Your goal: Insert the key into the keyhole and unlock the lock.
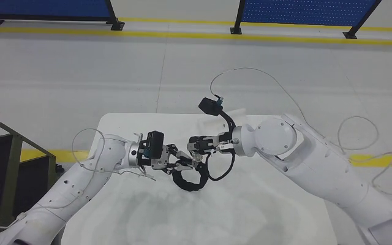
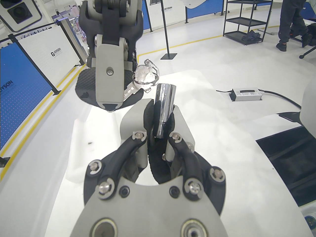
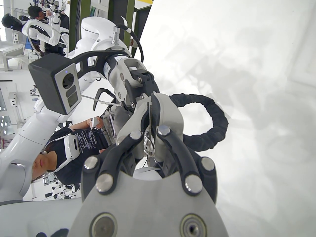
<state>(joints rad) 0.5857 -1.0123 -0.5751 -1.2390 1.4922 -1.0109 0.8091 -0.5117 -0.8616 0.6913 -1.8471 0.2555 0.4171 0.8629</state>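
Lock [image 2: 165, 99], a chrome cylinder with a black cable loop [image 3: 218, 124], sits clamped between the closed jaws of your left gripper [image 2: 161, 112] above the table [image 2: 222, 129]. To its right, your right gripper [image 3: 151, 104] pinches the key [image 2: 144, 75] tight, just beside the cylinder's free end.

Arms: the left arm [image 1: 86, 184] and right arm [image 1: 318, 159] wear smooth white shells, rounded and bulging at the joints.
Grippers: the left gripper [image 2: 161, 107] and right gripper [image 3: 151, 99] share grey metal base plates, curved black links, pale grey fingers [image 2: 184, 129] and black dimpled pads [image 2: 85, 85].
Screws: silver round-headed screws [image 2: 193, 186] on the link pivots.
Wrist camera: the wrist camera [image 3: 55, 85] is a black box with a grey face plate and a black cut-out bracket.
Cables: a thin grey cable [image 1: 245, 68]; a black cable [image 3: 138, 41] with a metal plug.
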